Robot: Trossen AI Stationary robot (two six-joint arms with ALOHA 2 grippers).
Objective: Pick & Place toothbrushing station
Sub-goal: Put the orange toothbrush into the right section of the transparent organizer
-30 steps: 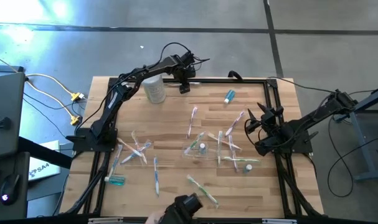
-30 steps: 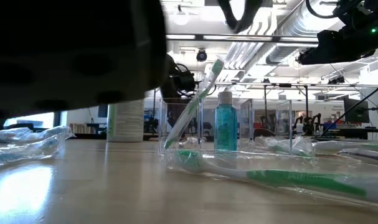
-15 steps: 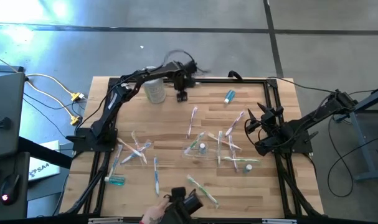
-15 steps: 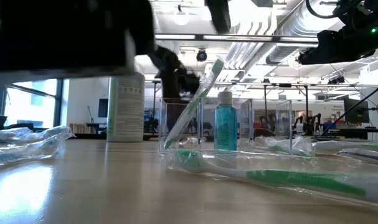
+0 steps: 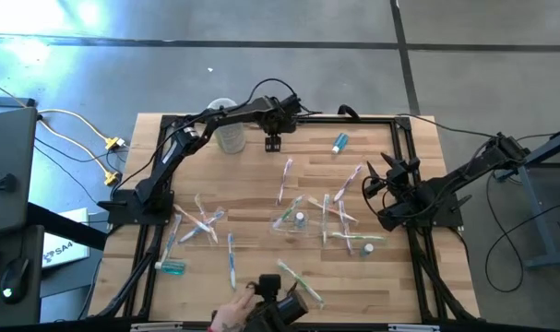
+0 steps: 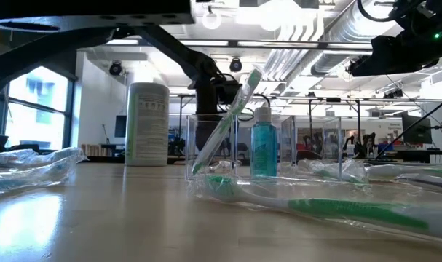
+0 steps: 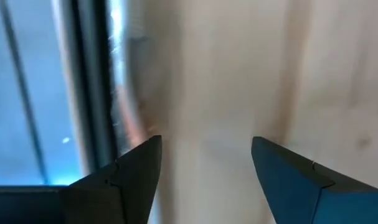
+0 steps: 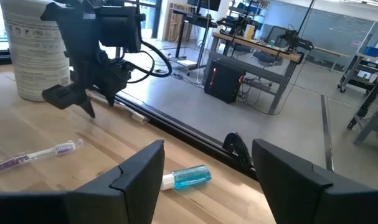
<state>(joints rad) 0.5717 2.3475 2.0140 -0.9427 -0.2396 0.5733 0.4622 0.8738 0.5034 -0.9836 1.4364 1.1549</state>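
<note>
Low view — clear cup (image 6: pixel 211 145), green toothbrush (image 6: pixel 228 120) inside

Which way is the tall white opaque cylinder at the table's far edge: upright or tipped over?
Upright. In the low view the tall white opaque cylinder stands on its base on the wooden table, its sides vertical.

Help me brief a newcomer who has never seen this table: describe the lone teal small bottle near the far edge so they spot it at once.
Start at the table's far edge, by the black frame rail. The small bottle lies flat there by itself, right of the left tool and the white cylinder. Unlike the long, slim toothbrushes scattered mid-table, it is short and stubby, teal with a white cap.
</note>
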